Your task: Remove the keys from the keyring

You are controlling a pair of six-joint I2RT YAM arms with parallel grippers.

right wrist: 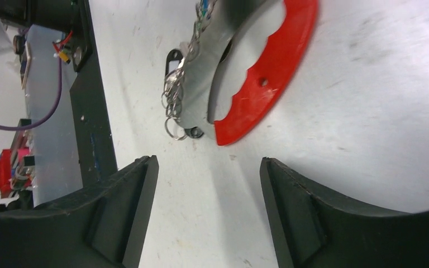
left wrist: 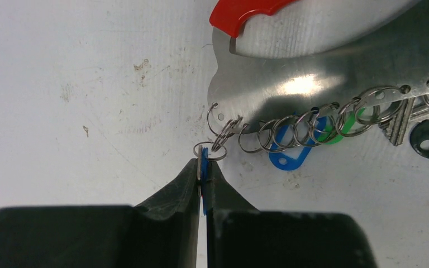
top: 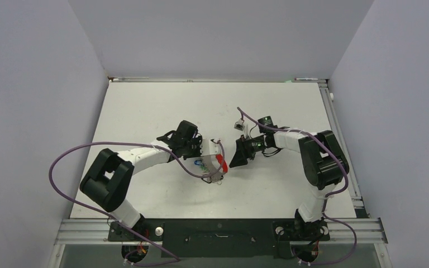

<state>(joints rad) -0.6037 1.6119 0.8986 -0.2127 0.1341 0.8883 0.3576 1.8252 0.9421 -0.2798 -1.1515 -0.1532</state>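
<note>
The keyring [left wrist: 313,72] is a flat silvery band with a bright red part [left wrist: 240,11], lying on the white table. Several small split rings [left wrist: 307,128] hang from holes along its edge, carrying the keys with blue [left wrist: 287,159], green [left wrist: 335,131] and black [left wrist: 427,139] tags. My left gripper [left wrist: 204,167] is shut on one blue-tagged key [left wrist: 204,159], which still hangs by a small ring at the band's end. My right gripper [right wrist: 208,167] is open and empty, a short way from the red part [right wrist: 268,78]. In the top view the keyring [top: 219,162] lies between both grippers.
The table's black front rail [right wrist: 92,111] with purple cable [right wrist: 50,106] and electronics shows at the left of the right wrist view. Grey walls enclose the table [top: 145,111] on three sides.
</note>
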